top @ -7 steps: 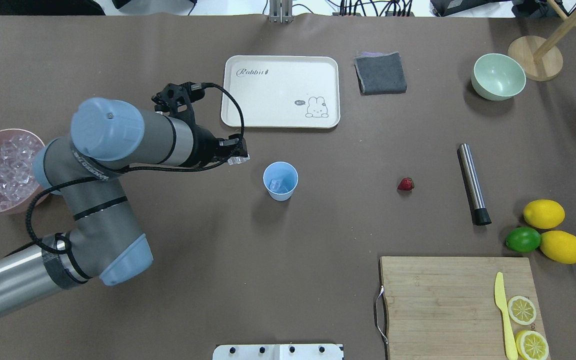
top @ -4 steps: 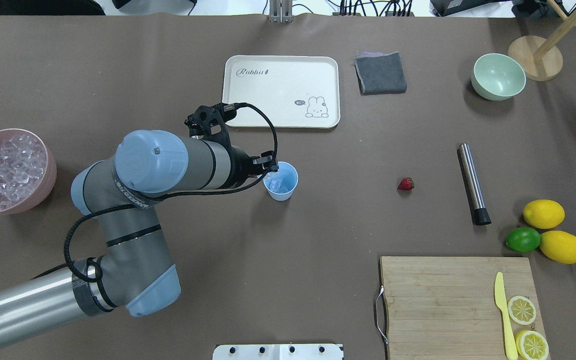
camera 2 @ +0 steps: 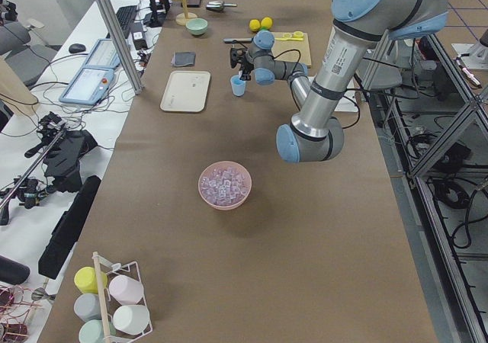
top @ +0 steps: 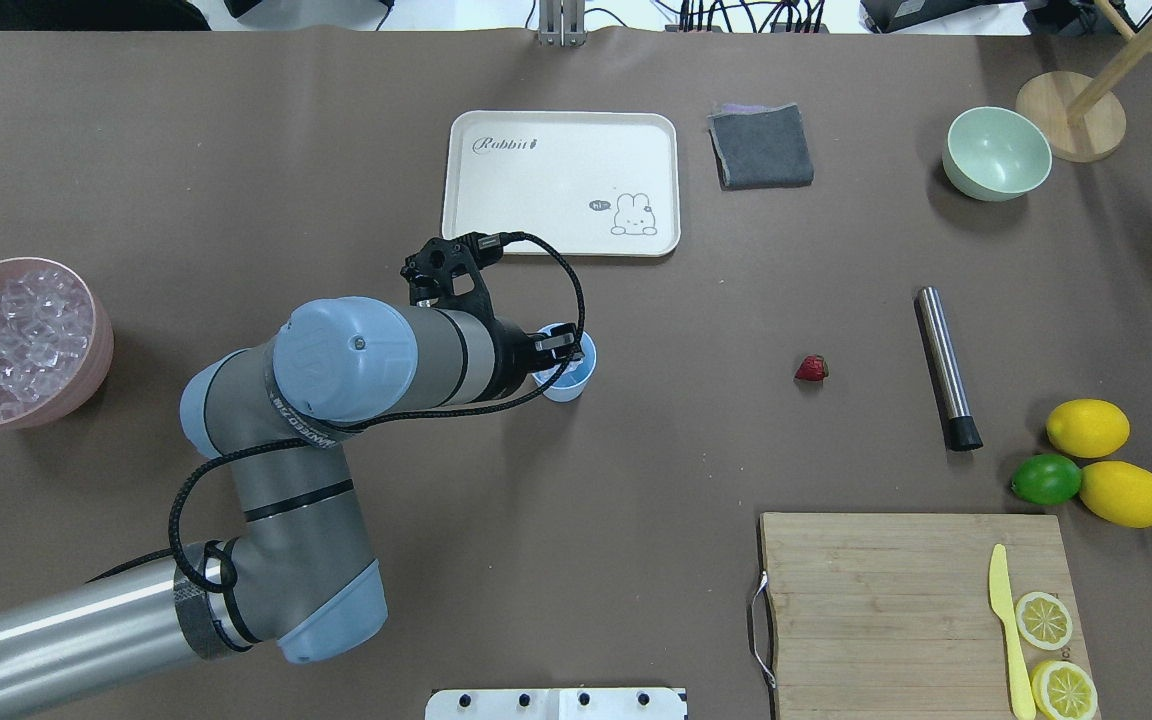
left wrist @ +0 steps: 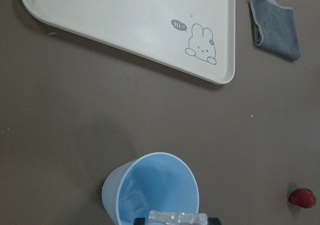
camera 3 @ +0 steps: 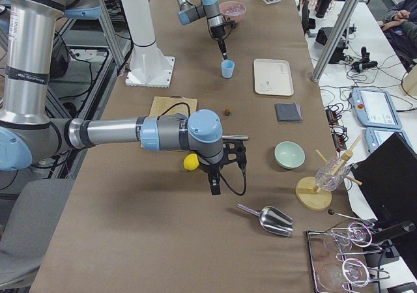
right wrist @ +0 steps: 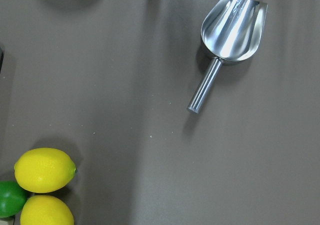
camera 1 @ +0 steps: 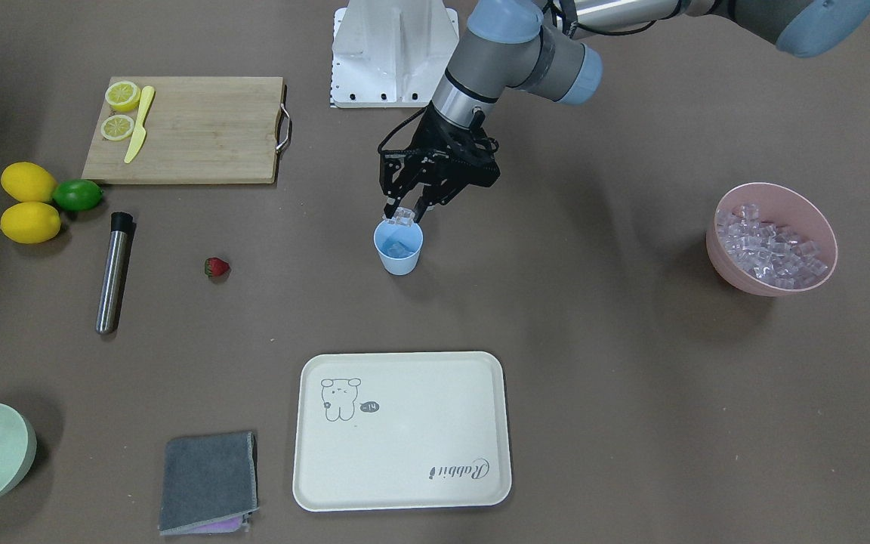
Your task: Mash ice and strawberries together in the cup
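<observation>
**Left claw holds a cube at the cup's rim**

The left claw (camera 1: 405, 210) is clamped on an ice cube (camera 1: 403, 217) just above the robot-side rim of the blue cup (camera 1: 398, 253), so the mouth lies slightly forward and below. The left arm is much the nearer. The wrist view shows another cube (left wrist: 131, 201) inside the cup, which the overhead view hides. The strawberry (camera 1: 216, 267) lies well apart on the bench (camera 1: 593, 363). The right claw (camera 3: 215, 187) shows only from the side, so I cannot tell its state.
</observation>
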Robot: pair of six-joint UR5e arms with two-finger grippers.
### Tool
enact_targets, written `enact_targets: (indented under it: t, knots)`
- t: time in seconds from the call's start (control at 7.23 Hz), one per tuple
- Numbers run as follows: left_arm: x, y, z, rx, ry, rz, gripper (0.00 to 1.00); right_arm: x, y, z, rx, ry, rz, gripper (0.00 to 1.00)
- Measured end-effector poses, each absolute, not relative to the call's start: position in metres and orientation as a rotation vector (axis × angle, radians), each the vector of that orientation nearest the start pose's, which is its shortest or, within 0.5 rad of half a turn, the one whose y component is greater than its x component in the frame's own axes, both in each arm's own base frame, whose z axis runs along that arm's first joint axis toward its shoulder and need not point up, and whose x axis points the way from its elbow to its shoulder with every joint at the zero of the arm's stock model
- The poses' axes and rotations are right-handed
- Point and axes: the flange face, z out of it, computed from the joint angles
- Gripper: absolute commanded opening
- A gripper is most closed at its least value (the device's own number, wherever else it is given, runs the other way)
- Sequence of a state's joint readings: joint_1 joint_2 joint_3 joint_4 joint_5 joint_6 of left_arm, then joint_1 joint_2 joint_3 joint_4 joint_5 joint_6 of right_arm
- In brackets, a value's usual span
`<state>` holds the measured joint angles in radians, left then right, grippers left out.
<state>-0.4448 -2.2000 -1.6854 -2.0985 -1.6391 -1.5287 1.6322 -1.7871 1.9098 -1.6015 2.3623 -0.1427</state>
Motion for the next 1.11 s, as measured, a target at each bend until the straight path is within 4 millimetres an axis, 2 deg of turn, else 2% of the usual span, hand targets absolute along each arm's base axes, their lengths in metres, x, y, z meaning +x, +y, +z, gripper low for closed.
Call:
enact_targets:
  t: [0.28,0.42,0.55,0.69,0.83,1.11]
  knots:
    - [0.5452,-0.4028,0.1775,0.252,1.245,-0.307,0.00,0.0871,-0.3992,0.5901,0.167,-0.778,-0.113,1.00]
    - [0.5456,-0.4031,0.1779,0.252,1.244,-0.307,0.46,0.0871,-0.3992,0.5901,0.167,-0.778,-0.113,1.00]
    - [0.5456,-0.4030,0.1776,0.252,1.245,-0.308,0.79,0.0871,-0.3991,0.5902,0.167,-0.778,-0.113,1.00]
    - [0.5455,-0.4028,0.1769,0.251,1.247,-0.310,0.91,0.0871,-0.3991,0.5902,0.167,-0.778,-0.113,1.00]
    - [0.5456,-0.4026,0.1768,0.250,1.248,-0.309,0.96,0.0871,-0.3991,0.5902,0.167,-0.778,-0.113,1.00]
    - [0.5455,-0.4026,0.1772,0.251,1.247,-0.308,0.97,0.0871,-0.3992,0.5901,0.167,-0.778,-0.113,1.00]
